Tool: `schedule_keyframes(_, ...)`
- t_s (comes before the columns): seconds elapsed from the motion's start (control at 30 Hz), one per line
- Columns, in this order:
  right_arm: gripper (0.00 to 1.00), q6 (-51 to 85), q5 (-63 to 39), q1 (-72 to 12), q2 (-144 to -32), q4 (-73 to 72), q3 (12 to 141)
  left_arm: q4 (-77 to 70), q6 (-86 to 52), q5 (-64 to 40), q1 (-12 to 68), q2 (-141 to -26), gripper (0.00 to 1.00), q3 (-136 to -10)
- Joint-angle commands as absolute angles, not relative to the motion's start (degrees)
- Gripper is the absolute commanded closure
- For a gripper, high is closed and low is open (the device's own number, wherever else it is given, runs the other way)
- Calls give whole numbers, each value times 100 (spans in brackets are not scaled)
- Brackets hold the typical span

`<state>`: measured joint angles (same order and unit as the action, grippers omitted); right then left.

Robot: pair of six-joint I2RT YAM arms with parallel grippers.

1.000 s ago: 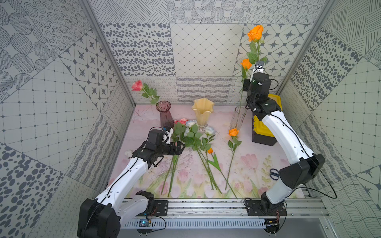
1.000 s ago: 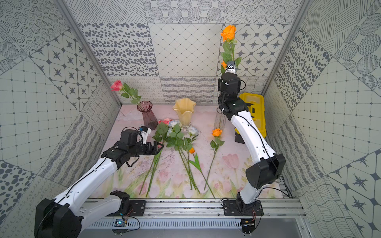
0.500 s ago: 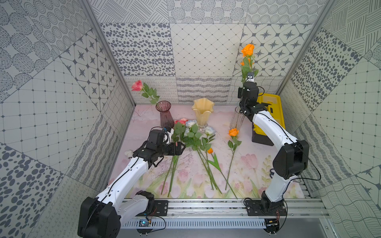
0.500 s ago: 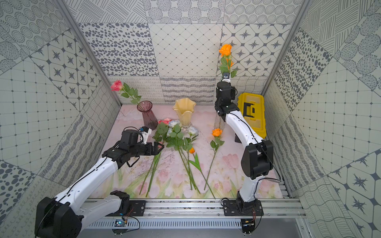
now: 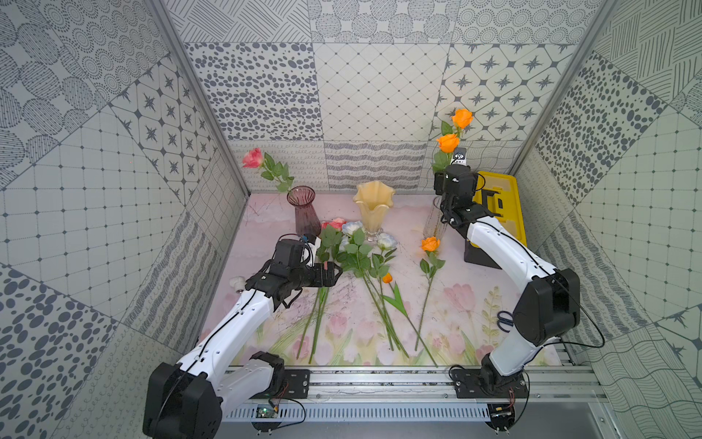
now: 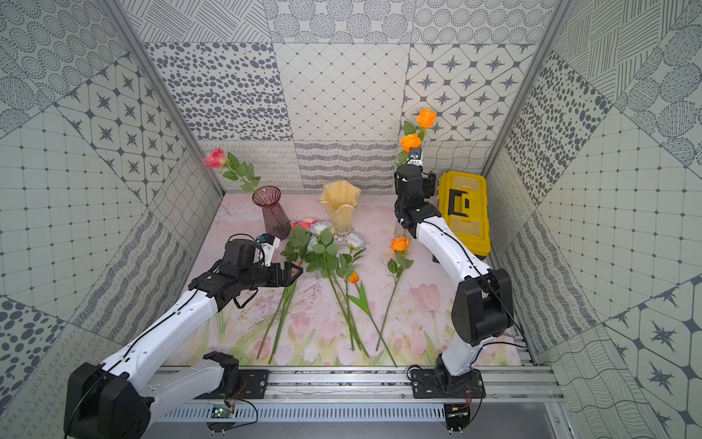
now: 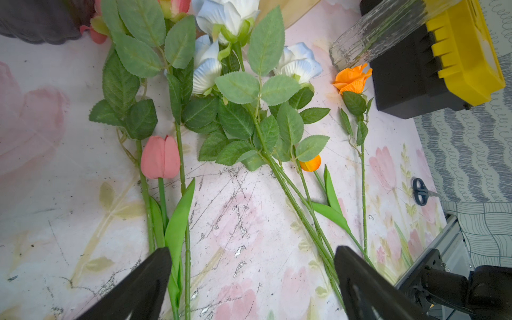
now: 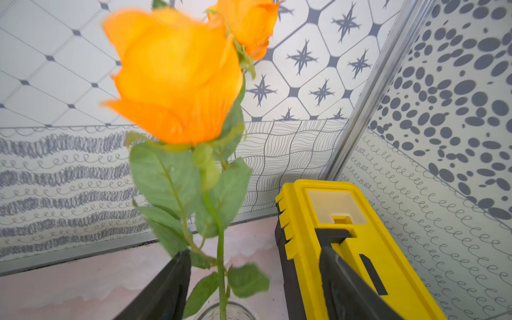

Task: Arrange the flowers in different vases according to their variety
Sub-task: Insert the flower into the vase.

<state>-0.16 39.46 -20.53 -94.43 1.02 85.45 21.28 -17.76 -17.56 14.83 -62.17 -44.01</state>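
mat (image 5: 467, 289): pink floral print, pretty scuffed, dark scratches around the middle
back row: purple vase (image 5: 305, 214), cream vase (image 5: 373, 207), clear vase (image 7: 374, 30), all standing, well apart
right side: toolbox (image 5: 507, 207) just beside the clear vase, scissors (image 7: 419, 191) near the mat's edge
middle: pink roses (image 5: 333, 223) and white-blue roses (image 5: 386, 240) lying flat, leaves overlapping, heads toward the vases
strays: pink tulip (image 7: 160, 158) between the pink roses' stems, orange tulip (image 5: 387, 278) against the white-blue stems, orange rose (image 5: 430, 244) alone further right
left edge: small white bit (image 5: 237, 283), can't tell what

Clear vase (image 5: 432, 224) mostly behind right arm (image 5: 501, 247)
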Motion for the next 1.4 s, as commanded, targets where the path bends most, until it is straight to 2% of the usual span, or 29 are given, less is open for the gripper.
schedule_keyframes(0.0, 21, 89, 3931, -2184, -9010, 71, 8414, 2169, -1714, -1720, 1537, -6219, 3, -4485)
schedule_keyframes(0.33, 21, 918, 3472, -2672, -8105, 1485, 8016, 3304, -1571, -729, 1937, -6596, 7, -4803)
schedule_keyframes(0.6, 21, 2048, 2598, -2913, -7367, 2370, 7126, 3779, -1797, -294, 2103, -6842, 13, -4857)
schedule_keyframes(0.7, 21, 2295, 2205, -2994, -7198, 2598, 6883, 4165, -1854, -70, 2110, -6951, 18, -4942)
schedule_keyframes(0.83, 21, 2455, 1917, -3100, -7007, 2824, 6636, 4573, -1829, -103, 2101, -7101, 31, -5093)
schedule_keyframes(1.0, 21, 2601, 1696, -3106, -6768, 2892, 6379, 4737, -1823, -212, 2101, -7264, 38, -5121)
schedule_keyframes(1.13, 21, 2730, 1499, -3114, -6557, 2994, 6276, 4805, -1878, -360, 2109, -7440, 52, -5145)
schedule_keyframes(1.37, 21, 2798, 1384, -3114, -6240, 3251, 6169, 4916, -1975, -399, 2567, -7693, 54, -5194)
